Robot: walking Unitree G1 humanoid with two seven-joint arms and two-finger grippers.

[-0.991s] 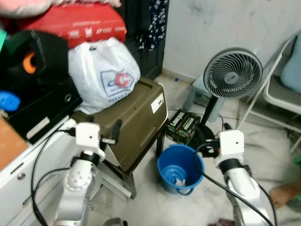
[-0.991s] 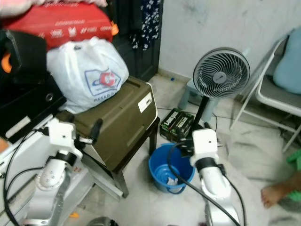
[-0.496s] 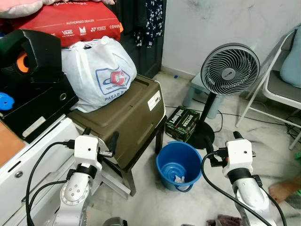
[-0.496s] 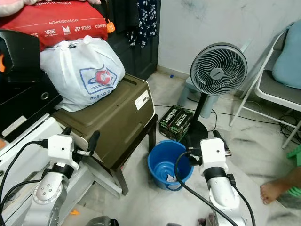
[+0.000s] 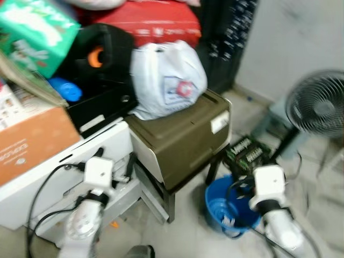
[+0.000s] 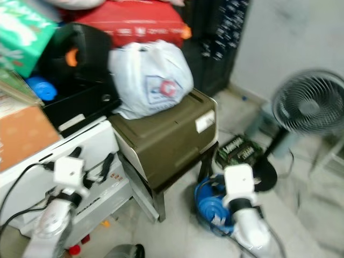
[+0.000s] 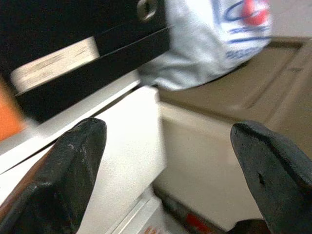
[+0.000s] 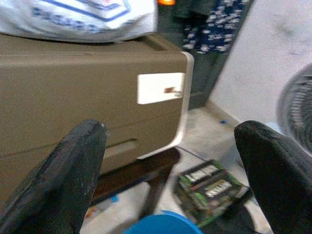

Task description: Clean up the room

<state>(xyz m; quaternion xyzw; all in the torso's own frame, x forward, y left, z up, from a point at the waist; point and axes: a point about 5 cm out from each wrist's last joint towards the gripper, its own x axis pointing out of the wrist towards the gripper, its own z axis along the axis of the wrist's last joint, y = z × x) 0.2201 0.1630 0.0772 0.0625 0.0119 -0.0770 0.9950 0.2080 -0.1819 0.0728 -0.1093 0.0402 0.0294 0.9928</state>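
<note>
A blue bucket [image 5: 226,210] stands on the pale floor beside the olive-brown storage box [image 5: 183,134], with a small white scrap inside it. My right arm's white wrist [image 5: 267,183] hangs over the bucket's right rim. In the right wrist view, my right gripper [image 8: 170,141] is open and empty, facing the olive box [image 8: 73,87] and a green-black carton [image 8: 209,183]. My left gripper [image 7: 165,146] is also open and empty, and it faces the white cabinet's corner [image 7: 131,141]. The head views are blurred.
A white plastic bag [image 5: 166,80] sits on the olive box. The white cabinet [image 5: 70,161] at left carries a cardboard box [image 5: 29,142], black cases and a green pack [image 5: 37,29]. A fan [image 5: 317,105] and the green-black carton [image 5: 246,153] stand at right.
The whole picture has shifted right and blurred, so the camera has turned left. More of the cabinet, cardboard box and green pack has come into view. Both grippers stay open.
</note>
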